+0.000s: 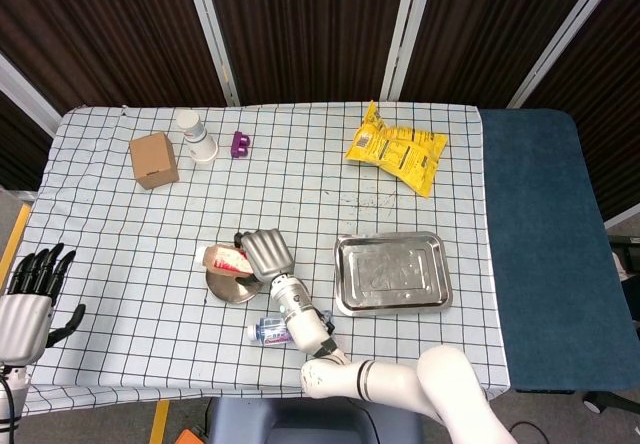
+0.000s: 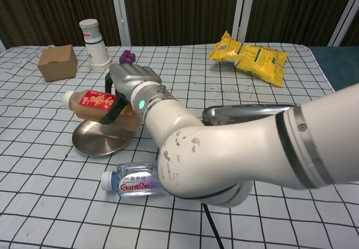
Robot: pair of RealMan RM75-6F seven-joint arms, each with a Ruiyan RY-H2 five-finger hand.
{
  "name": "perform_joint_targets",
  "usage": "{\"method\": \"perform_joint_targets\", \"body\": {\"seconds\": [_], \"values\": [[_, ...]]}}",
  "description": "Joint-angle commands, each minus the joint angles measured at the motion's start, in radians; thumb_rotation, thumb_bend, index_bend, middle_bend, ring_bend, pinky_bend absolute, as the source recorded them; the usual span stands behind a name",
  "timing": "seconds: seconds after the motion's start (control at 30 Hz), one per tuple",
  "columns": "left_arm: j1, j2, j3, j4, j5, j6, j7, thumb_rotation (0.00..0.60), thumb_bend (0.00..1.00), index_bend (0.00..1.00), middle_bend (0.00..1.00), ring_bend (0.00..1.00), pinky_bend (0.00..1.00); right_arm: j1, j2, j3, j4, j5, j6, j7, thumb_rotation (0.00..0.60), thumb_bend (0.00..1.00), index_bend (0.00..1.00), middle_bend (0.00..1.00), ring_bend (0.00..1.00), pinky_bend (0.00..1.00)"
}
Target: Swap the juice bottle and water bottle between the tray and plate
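Observation:
My right hand (image 1: 264, 252) (image 2: 127, 81) grips the brown juice bottle (image 1: 224, 258) (image 2: 95, 102) with the red label, holding it sideways just above the round metal plate (image 1: 229, 286) (image 2: 95, 139), cap to the left. The clear water bottle (image 1: 272, 332) (image 2: 132, 180) lies on the cloth in front of the plate, partly behind my right arm. The rectangular metal tray (image 1: 391, 273) (image 2: 241, 111) sits to the right with nothing in it. My left hand (image 1: 34, 276) hangs off the table's left edge, fingers spread, holding nothing.
At the back left stand a cardboard box (image 1: 153, 159) (image 2: 57, 62), a white lidded canister (image 1: 196, 135) (image 2: 93, 44) and a small purple block (image 1: 240, 144) (image 2: 127, 56). A yellow snack bag (image 1: 396, 151) (image 2: 250, 56) lies at the back right.

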Motion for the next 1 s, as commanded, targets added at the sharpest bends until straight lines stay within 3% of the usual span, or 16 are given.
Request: {"method": "perform_joint_targets", "body": {"seconds": [0.03,0.1,0.23,0.33,0.47,0.57,0.67,0.77,0.9,1.0], "values": [[0.000,0.003,-0.001,0.001,-0.001,-0.003,-0.005,0.600,0.35,0.00,0.00,0.00,0.08,0.068,-0.034,-0.001,0.064,0.054,-0.057,0.026,0.600,0.45,0.73,0.69,0.53,0.61],[-0.003,0.003,-0.001,0.001,-0.003,-0.013,-0.009,0.600,0.35,0.00,0.00,0.00,0.08,0.090,-0.034,-0.031,0.081,0.071,-0.076,0.042,0.600,0.45,0.66,0.62,0.48,0.55],[-0.005,0.005,-0.002,-0.001,-0.005,-0.023,-0.011,0.600,0.35,0.00,0.00,0.00,0.08,0.117,-0.034,-0.039,0.085,0.134,-0.116,0.058,0.600,0.45,0.39,0.41,0.31,0.45],[-0.003,0.006,0.000,-0.003,-0.001,-0.020,-0.009,0.600,0.35,0.00,0.00,0.00,0.08,0.123,-0.034,-0.046,0.091,0.161,-0.111,0.041,0.600,0.45,0.25,0.31,0.25,0.40],[-0.004,0.007,0.002,-0.008,0.002,-0.027,-0.009,0.600,0.35,0.00,0.00,0.00,0.08,0.119,-0.034,-0.038,0.095,0.215,-0.145,-0.013,0.600,0.42,0.17,0.22,0.17,0.36],[-0.005,0.008,0.002,-0.009,0.006,-0.025,-0.011,0.600,0.35,0.00,0.00,0.00,0.08,0.107,-0.017,-0.031,0.071,0.221,-0.160,-0.029,0.600,0.35,0.13,0.17,0.13,0.34],[0.000,0.009,-0.001,-0.006,0.014,-0.008,-0.018,0.600,0.35,0.00,0.00,0.00,0.08,0.058,0.049,-0.038,-0.039,0.191,-0.131,-0.023,0.600,0.27,0.07,0.12,0.09,0.32],[0.002,0.007,-0.003,0.000,0.025,0.009,-0.024,0.600,0.35,0.00,0.00,0.00,0.08,-0.061,0.191,-0.098,-0.283,0.092,-0.039,0.004,0.600,0.20,0.01,0.07,0.04,0.28],[-0.011,-0.008,0.016,0.015,0.062,-0.005,-0.022,0.600,0.35,0.00,0.00,0.00,0.08,-0.265,0.440,-0.197,-0.641,-0.127,0.143,0.104,0.600,0.18,0.00,0.06,0.02,0.22],[-0.017,-0.022,0.030,0.007,0.092,-0.007,-0.002,0.600,0.35,0.00,0.00,0.00,0.08,-0.384,0.612,-0.271,-0.803,-0.264,0.231,0.163,0.600,0.18,0.00,0.06,0.01,0.17]]}}
